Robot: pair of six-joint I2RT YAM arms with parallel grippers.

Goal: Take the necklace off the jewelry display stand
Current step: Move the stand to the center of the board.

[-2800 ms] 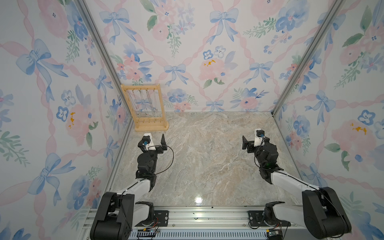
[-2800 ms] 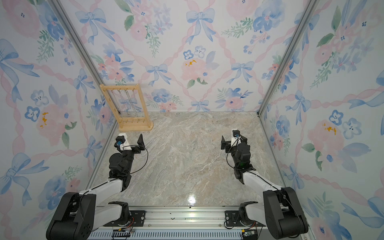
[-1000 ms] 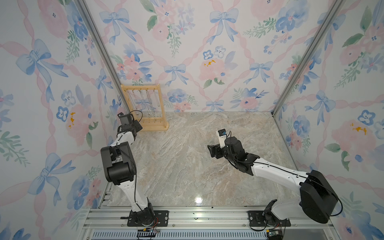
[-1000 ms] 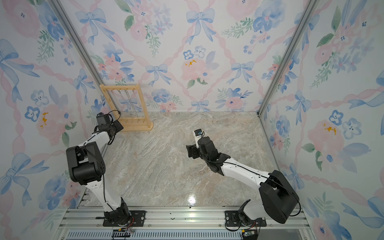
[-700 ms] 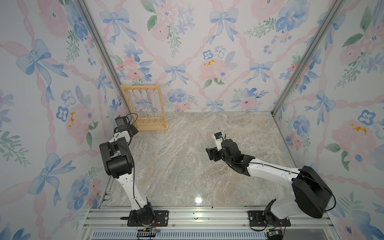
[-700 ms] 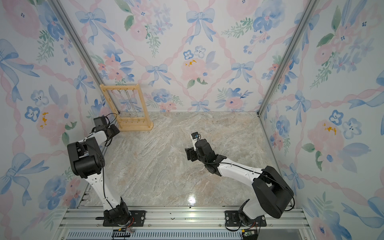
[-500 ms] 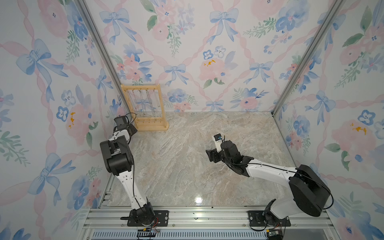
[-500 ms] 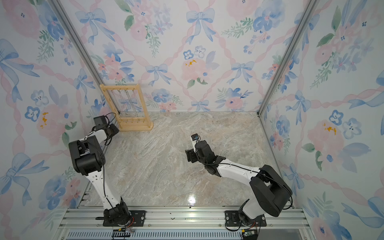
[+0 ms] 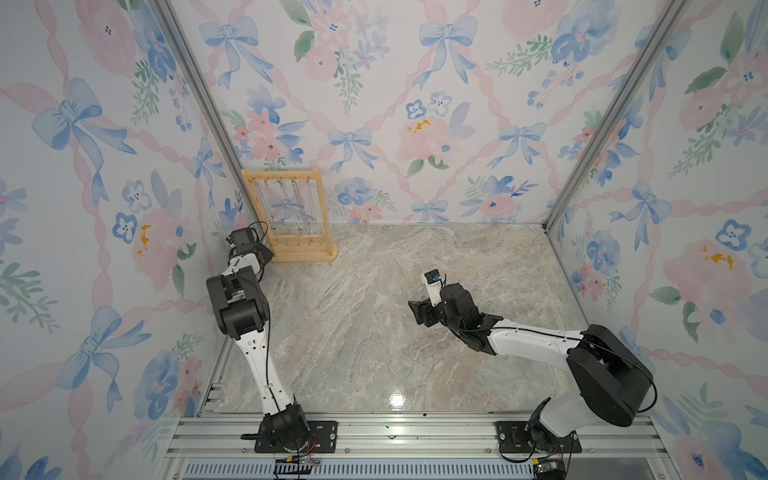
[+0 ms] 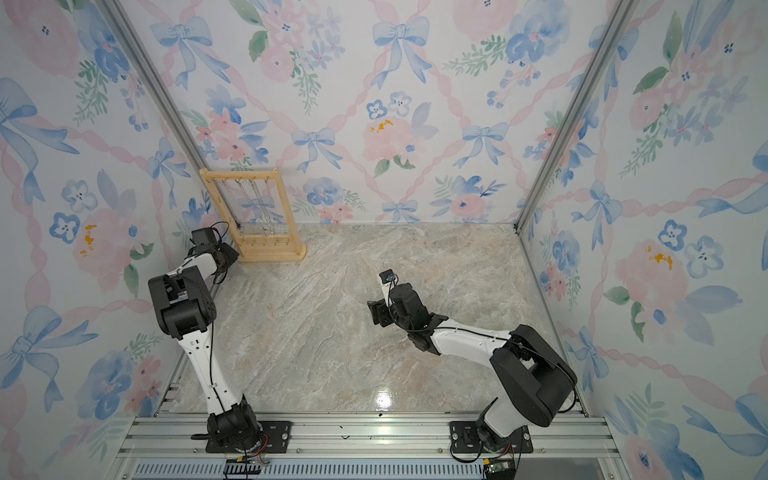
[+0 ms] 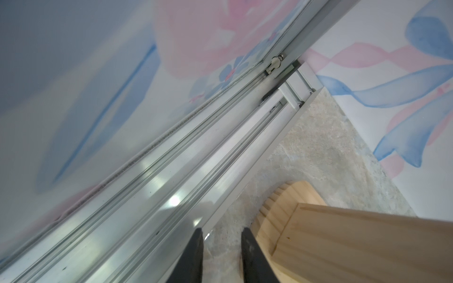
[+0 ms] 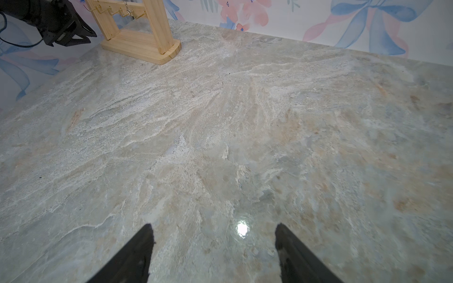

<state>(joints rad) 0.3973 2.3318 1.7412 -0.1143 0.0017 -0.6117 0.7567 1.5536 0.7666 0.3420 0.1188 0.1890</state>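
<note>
Now my left fingers (image 11: 196, 254) stand narrowly apart around nothing, low beside the rounded base end of the one light wooden upright jewelry display stand (image 9: 305, 257), upper left in both top views. Likely I mean to steady it. Thin metal necklace chains (image 9: 297, 203) hang inside its frame, too fine to count. My right fingers (image 12: 137, 254) gape empty over the grey marble desk (image 9: 374, 332), free to unhook.
</note>
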